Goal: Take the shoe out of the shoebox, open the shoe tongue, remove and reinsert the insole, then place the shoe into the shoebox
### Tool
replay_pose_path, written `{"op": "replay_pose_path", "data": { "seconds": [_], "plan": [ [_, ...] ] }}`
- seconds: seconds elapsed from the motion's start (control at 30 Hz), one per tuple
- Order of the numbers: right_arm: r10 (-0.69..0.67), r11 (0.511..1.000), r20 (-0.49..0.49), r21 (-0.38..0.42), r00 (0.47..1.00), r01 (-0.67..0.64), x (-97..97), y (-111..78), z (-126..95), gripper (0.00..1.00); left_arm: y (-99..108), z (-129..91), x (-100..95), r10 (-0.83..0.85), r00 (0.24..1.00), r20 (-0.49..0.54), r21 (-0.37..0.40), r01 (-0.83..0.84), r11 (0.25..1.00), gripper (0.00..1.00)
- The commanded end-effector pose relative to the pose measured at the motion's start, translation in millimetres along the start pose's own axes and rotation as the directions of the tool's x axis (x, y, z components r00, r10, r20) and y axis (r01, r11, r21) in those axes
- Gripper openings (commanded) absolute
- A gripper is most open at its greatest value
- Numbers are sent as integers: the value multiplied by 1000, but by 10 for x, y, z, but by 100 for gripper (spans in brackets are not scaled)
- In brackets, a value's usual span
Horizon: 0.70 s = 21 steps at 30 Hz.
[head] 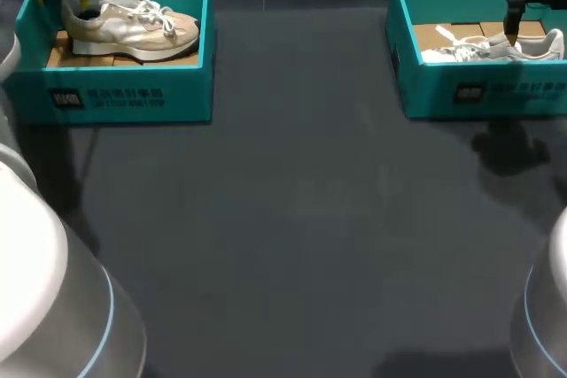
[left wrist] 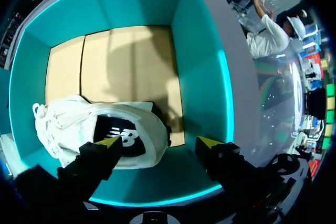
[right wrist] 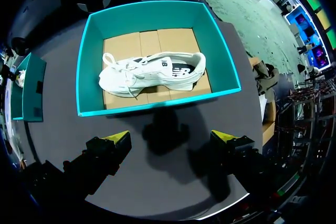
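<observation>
- Our left claw (left wrist: pixel 157 142) is spread wide and pinching nothing. It sits low over the heel end of the left shoe (left wrist: pixel 79 129).
- One fingertip (left wrist: pixel 107 141) is at the heel opening; the other is out by the wall of the left box (left wrist: pixel 199 51). We cannot tell if either touches.
- The left shoe stands on the cardboard floor of the left box, close to the wall nearest the claw; not lifted out.
- Our right claw (right wrist: pixel 170 137) is also spread and empty. It hovers over the table (head: pixel 292 219) in front of the right box (right wrist: pixel 89 61).
- The right shoe (right wrist: pixel 152 72) lies inside that box, well apart from the claw.
- Risk: closing now, the outer finger may catch the box wall, so the box lifts or drags with the shoe.
- Risk: a pinch on the soft heel collar alone is thin. The shoe could tip toe-down and slip out.
- Risk: the loose laces could snag on the box edge on the way out.
- Risk: nothing holds the left box down, so it may slide.
</observation>
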State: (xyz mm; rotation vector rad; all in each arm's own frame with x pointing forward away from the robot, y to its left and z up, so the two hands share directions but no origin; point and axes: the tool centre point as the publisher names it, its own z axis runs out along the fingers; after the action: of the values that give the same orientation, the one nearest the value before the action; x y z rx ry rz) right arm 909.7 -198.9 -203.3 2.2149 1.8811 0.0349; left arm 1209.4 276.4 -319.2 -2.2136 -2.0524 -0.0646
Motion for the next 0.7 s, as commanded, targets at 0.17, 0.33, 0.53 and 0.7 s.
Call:
{"op": "replay_pose_path", "data": {
  "seconds": [0.17, 0.33, 0.53, 0.7],
  "plan": [
    [0, 1000, 1, -1, 1000, 0, -1, -5, 3, 100, 62, 112, 12, 2, 1000, -3, 43, -2, 999, 87],
    [0, 1000, 1, -1, 1000, 0, -1, -5, 3, 100, 30, 177, 16, 2, 1000, -7, 57, -2, 998, 86],
    [0, 1000, 1, -1, 1000, 0, -1, -5, 3, 100, 12, 261, 15, -8, 1000, -11, 69, 8, 998, 82],
    [0, 1000, 1, -1, 1000, 0, -1, -5, 3, 100, -3, 329, 18, -18, 1000, -4, 82, 18, 996, 79]
  ]
}}
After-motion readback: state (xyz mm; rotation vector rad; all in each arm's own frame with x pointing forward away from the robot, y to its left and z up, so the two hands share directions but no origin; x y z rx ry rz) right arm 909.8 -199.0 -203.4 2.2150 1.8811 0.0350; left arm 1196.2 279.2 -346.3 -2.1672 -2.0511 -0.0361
